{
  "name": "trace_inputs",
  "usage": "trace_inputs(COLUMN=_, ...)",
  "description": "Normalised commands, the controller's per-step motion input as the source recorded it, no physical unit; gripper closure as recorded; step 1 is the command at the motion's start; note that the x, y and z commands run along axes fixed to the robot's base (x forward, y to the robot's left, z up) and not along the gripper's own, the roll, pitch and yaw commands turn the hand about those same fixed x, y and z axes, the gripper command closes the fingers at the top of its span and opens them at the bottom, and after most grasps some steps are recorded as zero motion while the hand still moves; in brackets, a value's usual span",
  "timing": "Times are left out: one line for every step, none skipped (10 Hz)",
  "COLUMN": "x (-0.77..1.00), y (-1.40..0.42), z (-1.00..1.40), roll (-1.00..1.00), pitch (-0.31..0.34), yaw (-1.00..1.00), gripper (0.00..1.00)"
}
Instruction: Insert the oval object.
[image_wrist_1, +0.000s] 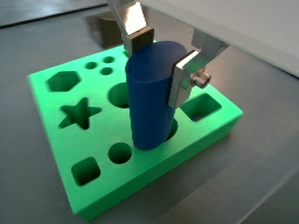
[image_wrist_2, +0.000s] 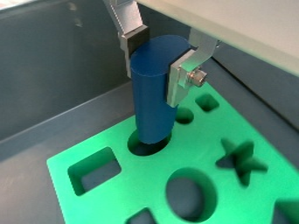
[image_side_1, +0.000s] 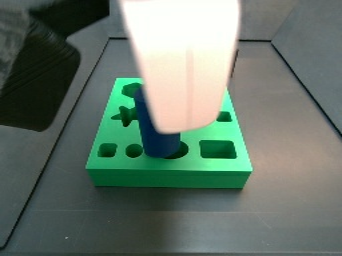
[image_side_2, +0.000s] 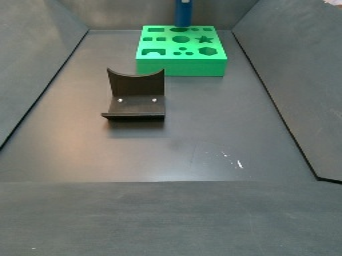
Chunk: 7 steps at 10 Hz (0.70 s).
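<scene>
The oval object (image_wrist_1: 149, 105) is a tall blue peg held upright with its lower end just above a hole of the green block (image_wrist_1: 70, 188). It also shows in the other wrist view (image_wrist_2: 149, 105) and in both side views (image_side_1: 163, 143) (image_side_2: 183, 13). My gripper (image_wrist_1: 162, 63) straddles the peg's top, one silver finger (image_wrist_1: 187, 77) flat on its side and the other finger's dark pad (image_wrist_1: 138, 39) against its far side. It looks shut on the peg. In a side view the gripper (image_side_1: 181, 60) is a blurred white mass over the green block (image_side_1: 174, 168).
The green block (image_side_2: 183, 50) has several other holes: a star (image_wrist_1: 77, 113), a hexagon (image_wrist_1: 63, 80), circles and squares. The fixture (image_side_2: 134, 96) stands mid-floor, away from the block. Dark bin walls (image_wrist_2: 47, 70) rise close to the block.
</scene>
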Motion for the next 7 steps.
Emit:
trace_inputs(x=0.25, y=0.02, z=-0.21, roll=-0.12, pitch=0.037, yaw=-0.89, gripper=1.00)
trace_inputs(x=0.42, y=0.16, z=-0.16, roll=-0.02, pitch=0.154, yaw=-0.58, gripper=1.00)
trace_inputs(x=0.49, y=0.07, z=-0.25, roll=0.05, pitch=0.189, yaw=-0.45, gripper=1.00)
trace_inputs(x=0.43, y=0.12, z=-0.23, roll=0.08, pitch=0.137, yaw=-0.53, gripper=1.00)
trace_inputs(x=0.04, y=0.00, z=-0.44, roll=-0.13, pitch=0.000, yaw=-0.45, gripper=1.00)
trace_inputs(x=-0.06, y=0.00, z=-0.65, roll=-0.20, pitch=-0.060, yaw=-0.31, gripper=1.00)
trace_inputs(x=-0.30, y=0.00, z=-0.58, roll=-0.21, pitch=-0.057, yaw=-0.15, gripper=1.00)
